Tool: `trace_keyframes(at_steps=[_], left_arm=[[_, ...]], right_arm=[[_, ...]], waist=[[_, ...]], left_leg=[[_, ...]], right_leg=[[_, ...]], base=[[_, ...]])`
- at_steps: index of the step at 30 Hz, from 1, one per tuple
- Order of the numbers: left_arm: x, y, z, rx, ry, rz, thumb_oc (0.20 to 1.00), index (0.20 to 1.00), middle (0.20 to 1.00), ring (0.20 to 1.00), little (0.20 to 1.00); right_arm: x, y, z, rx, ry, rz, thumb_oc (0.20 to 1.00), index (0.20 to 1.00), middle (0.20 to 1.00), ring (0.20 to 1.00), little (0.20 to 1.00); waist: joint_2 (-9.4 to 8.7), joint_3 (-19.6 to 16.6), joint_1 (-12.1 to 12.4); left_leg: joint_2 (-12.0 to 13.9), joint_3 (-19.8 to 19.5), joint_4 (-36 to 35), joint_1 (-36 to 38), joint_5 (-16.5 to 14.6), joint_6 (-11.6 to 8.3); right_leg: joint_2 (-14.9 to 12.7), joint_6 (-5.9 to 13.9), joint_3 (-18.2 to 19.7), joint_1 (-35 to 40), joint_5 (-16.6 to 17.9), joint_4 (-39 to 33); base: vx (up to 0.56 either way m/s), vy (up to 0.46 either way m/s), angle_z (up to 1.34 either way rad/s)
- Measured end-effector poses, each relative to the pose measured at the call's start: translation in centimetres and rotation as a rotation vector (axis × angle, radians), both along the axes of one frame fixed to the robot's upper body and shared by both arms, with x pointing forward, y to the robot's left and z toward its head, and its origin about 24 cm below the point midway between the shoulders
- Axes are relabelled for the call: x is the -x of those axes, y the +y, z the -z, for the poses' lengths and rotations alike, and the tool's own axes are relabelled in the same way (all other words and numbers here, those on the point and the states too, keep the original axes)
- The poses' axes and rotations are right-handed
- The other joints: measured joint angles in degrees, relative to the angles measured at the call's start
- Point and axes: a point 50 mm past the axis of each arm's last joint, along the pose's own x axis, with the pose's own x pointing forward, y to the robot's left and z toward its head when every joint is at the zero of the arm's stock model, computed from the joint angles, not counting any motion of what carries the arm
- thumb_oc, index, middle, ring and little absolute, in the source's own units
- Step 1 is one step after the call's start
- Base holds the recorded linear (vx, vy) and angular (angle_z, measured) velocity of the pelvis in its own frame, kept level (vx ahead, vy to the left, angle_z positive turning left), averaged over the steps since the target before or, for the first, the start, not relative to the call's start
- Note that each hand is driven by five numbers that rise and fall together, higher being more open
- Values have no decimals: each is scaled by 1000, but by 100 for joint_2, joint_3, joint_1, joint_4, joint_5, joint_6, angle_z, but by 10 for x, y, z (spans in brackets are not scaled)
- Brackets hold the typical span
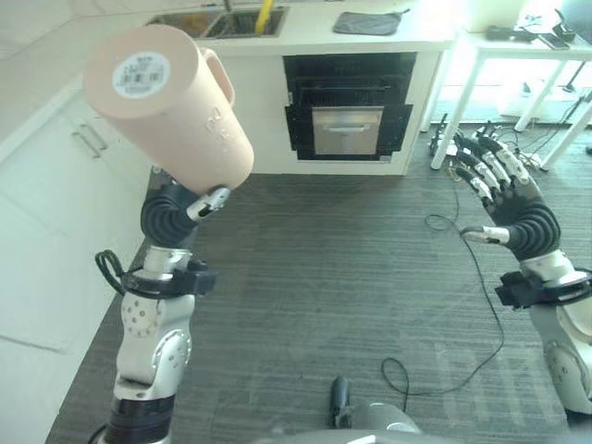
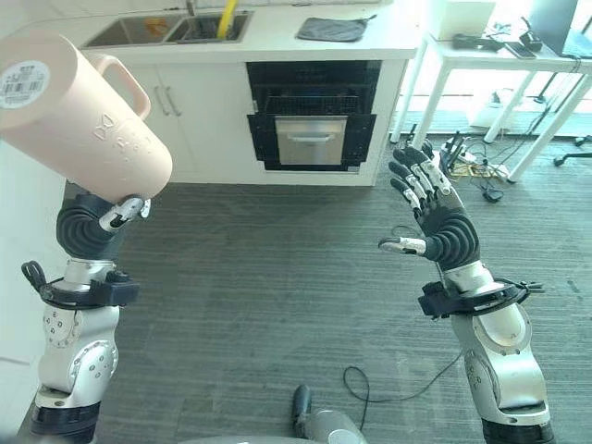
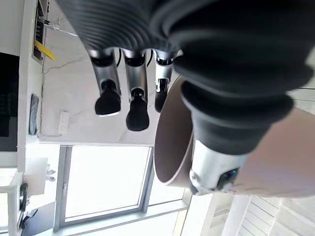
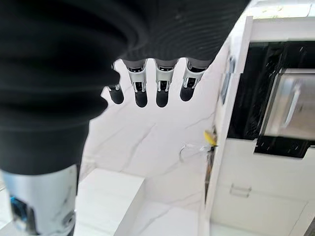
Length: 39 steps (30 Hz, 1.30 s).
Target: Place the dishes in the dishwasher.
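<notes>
A tall peach-pink mug (image 1: 171,102) with a handle is held up high at the left, tilted, its base with a barcode sticker turned toward me. My left hand (image 1: 172,218) is shut on it from below: the thumb (image 3: 216,147) lies on the mug's outer wall (image 3: 280,157) and the fingers (image 3: 138,105) reach past its rim. My right hand (image 2: 433,215) is raised at the right, open, fingers spread and straight, holding nothing. Its fingers (image 4: 141,89) hang free in the right wrist view.
Ahead, a black built-in appliance (image 1: 350,106) with a silver front panel sits under a white counter. The counter holds a sink (image 1: 217,20) with a yellow item (image 1: 265,13) and a grey cloth (image 1: 367,22). White cabinets (image 1: 55,185) line the left; a white table (image 1: 518,46) stands at the right.
</notes>
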Motion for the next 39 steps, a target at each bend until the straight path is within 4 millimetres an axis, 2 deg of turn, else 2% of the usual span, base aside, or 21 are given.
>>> trace_keyframes(at_steps=[1, 2, 3, 4, 5, 8, 9, 10, 11, 12, 14, 15, 16, 19, 24, 26, 29, 30, 31, 34, 39], left_arm=[[4, 6, 9, -5, 44, -27, 200, 200, 200, 200, 200], [7, 10, 14, -12, 67, -39, 200, 200, 200, 200, 200], [10, 12, 19, -19, 91, -44, 200, 200, 200, 200, 200], [13, 17, 29, 2, 123, -70, 200, 200, 200, 200, 200], [10, 18, 31, -3, 130, -76, 200, 200, 200, 200, 200], [6, 11, 37, -14, 162, -34, 200, 200, 200, 200, 200], [6, 9, 39, -9, 163, -24, 200, 200, 200, 200, 200], [8, 10, 41, -13, 168, -20, 200, 200, 200, 200, 200], [9, 13, 39, -26, 162, -29, 200, 200, 200, 200, 200], [10, 16, 38, 2, 148, -50, 200, 200, 200, 200, 200], [2, 15, 22, 4, 79, -36, 200, 200, 200, 200, 200], [-12, 4, 6, -4, 8, 15, 200, 200, 200, 200, 200], [-13, 1, 2, -11, -12, 32, 200, 200, 200, 200, 200], [-13, -1, -3, -17, -24, 44, 200, 200, 200, 200, 200], [-14, 3, 1, -18, 18, 26, 200, 200, 200, 200, 200], [-9, 9, 11, -23, 64, -3, 200, 200, 200, 200, 200], [-6, 14, 3, -90, 53, -20, 200, 200, 200, 200, 200], [-5, 15, 7, -80, 71, -28, 200, 200, 200, 200, 200], [-4, 12, 13, -60, 89, -29, 200, 200, 200, 200, 200], [-5, 8, 16, -39, 101, -24, 200, 200, 200, 200, 200], [-11, 0, 6, 6, 53, -5, 200, 200, 200, 200, 200]], right_arm=[[1, 2, 3, -13, 13, -7, 1000, 1000, 1000, 1000, 1000], [1, 2, 3, -15, 13, -6, 1000, 1000, 1000, 1000, 1000], [1, 2, 6, -21, 24, -8, 1000, 1000, 1000, 1000, 1000], [-2, 4, 4, 9, 27, -23, 1000, 1000, 1000, 1000, 1000], [-1, 6, 5, 15, 35, -32, 1000, 1000, 1000, 1000, 1000], [3, 5, 19, -21, 89, -19, 1000, 1000, 1000, 1000, 1000], [4, 4, 18, -7, 87, -16, 1000, 1000, 1000, 1000, 1000], [5, -1, 16, 37, 97, -10, 1000, 1000, 1000, 1000, 1000], [5, -2, 18, 32, 105, -7, 1000, 1000, 1000, 1000, 1000], [5, 0, 17, 33, 95, -17, 1000, 1000, 1000, 1000, 1000], [9, -2, 4, 35, 32, -5, 1000, 1000, 1000, 1000, 1000], [11, -1, 2, 3, 15, 5, 1000, 1000, 1000, 1000, 1000], [10, 1, 2, 0, 13, -2, 1000, 1000, 1000, 1000, 1000], [10, 2, 6, -37, 16, 12, 1000, 1000, 1000, 1000, 1000], [8, 9, 7, -86, -6, 3, 1000, 1000, 1000, 1000, 1000], [8, 10, 8, -65, -4, -5, 1000, 1000, 1000, 1000, 1000], [6, 15, 11, -51, 15, -33, 1000, 1000, 1000, 1000, 1000], [3, 12, 14, -56, 29, -21, 1000, 1000, 1000, 1000, 1000], [-2, 8, 17, -59, 46, -1, 1000, 1000, 1000, 1000, 1000], [-12, 8, 8, -35, 16, -8, 1000, 1000, 1000, 1000, 1000], [-11, 3, 0, 20, 3, 9, 1000, 1000, 1000, 1000, 1000]], waist=[[-350, 67, 145], [-398, 64, 131], [-324, 37, 111], [286, -30, 140], [385, -48, -18], [15, -116, 157], [99, -156, 155], [322, -252, 133], [385, -315, 193], [341, -326, 250], [266, -353, 96], [64, -322, 66], [27, -313, 156], [45, -345, 192], [25, -335, 422], [117, -328, 370], [-249, -426, 384], [-336, -460, 393], [-158, -480, 410], [308, -270, 287], [428, -228, 206]], left_leg=[[-3, 397, -258, -1140, -178, 396], [-61, 467, -1042, -1312, -85, 474], [-136, 598, -2034, -1232, 112, 732], [276, 812, -3834, -992, 275, 852], [270, 852, -4908, -906, 393, 755], [-366, 222, -5048, -1165, 560, 877], [-443, 413, -4785, -1158, 690, 1215], [-471, 597, -4641, -925, 584, 1952], [-422, 259, -4926, -579, 1114, 2396], [-459, 228, -5111, -343, 1371, 2345], [-628, 299, -5286, -119, 1397, 2196], [-808, 416, -5217, 111, 1110, 1468], [-873, 377, -5184, 272, 954, 1395], [-976, -190, -5223, 760, 877, 1455], [-755, -554, -5044, 1062, 521, 1514], [-498, -486, -5050, 1490, 257, 1306], [-331, -388, -5307, 1637, 26, 707], [-261, -469, -5300, 1746, -35, 524], [-12, -474, -5294, 1767, -97, 352], [342, -374, -5279, 1756, -101, 153], [689, -225, -4953, 1807, -13, 31]], right_leg=[[-45, 191, 115, 521, 14, -329], [-36, 373, 72, 920, -96, -515], [-43, 1192, 32, 1114, -583, -336], [-35, 1309, -217, 824, -1170, 376], [143, 469, -349, 1185, -1023, 93], [-176, 1043, -294, 1697, -1328, 127], [-122, 1056, -271, 1772, -1335, 325], [111, 1236, -231, 1838, -1390, 734], [153, 1573, -81, 1763, -1626, 1414], [-162, 1420, -25, 1621, -2107, 1653], [-891, 1717, 13, 1539, -1912, 431], [-1176, 1744, -266, 1969, -1403, 45], [-1256, 1673, -358, 1923, -1353, 472], [-1517, 1801, -459, 1335, -1083, 2638], [-1664, 1738, -109, -435, -1251, 3347], [-1617, 1622, -85, -1071, -767, 3099], [-1362, 1661, -181, -875, -49, 398], [-1251, 1563, -117, -595, 788, -127], [-930, 1475, -210, -353, 947, -493], [-556, 1253, -232, -335, 953, -531], [-259, 1027, -499, 47, 717, -678]], base=[[339, 60, -91], [384, 112, -115], [481, 213, -119], [423, 213, -100], [447, 222, -81], [408, 259, -40], [315, 278, -6], [343, 318, -23], [331, 309, -59], [372, 351, -80], [394, 371, -9], [405, 392, 59], [409, 404, 70], [301, 294, 90], [251, 197, 53], [246, -140, 31], [150, -156, 33], [179, -239, 18], [191, -291, 3], [182, -353, -14], [152, -310, 19]])
